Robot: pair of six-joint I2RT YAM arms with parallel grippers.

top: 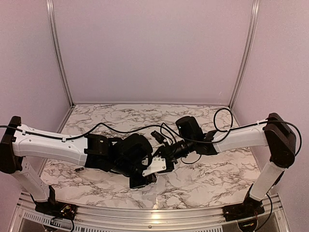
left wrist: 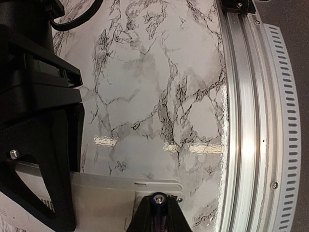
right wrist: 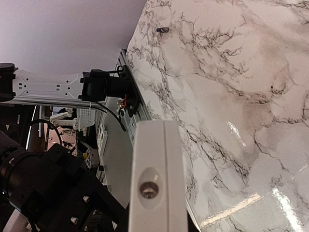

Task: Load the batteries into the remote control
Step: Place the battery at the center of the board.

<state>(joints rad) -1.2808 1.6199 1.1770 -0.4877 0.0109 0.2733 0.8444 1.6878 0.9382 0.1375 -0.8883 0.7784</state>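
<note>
The left fingers (left wrist: 141,218), closed on a battery (left wrist: 159,199), hold it at the open battery compartment of the remote control (left wrist: 111,193), which the right fingers (left wrist: 53,193) clamp flat, its long axis running front-back.

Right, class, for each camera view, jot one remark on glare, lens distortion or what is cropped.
Top external: one glare spot on the front rail. Left wrist: two glare streaks on the table; the edge rail bows from lens distortion; the held battery is cropped at the bottom. Right wrist: glare streaks lower right; the loose battery is tiny.
</note>
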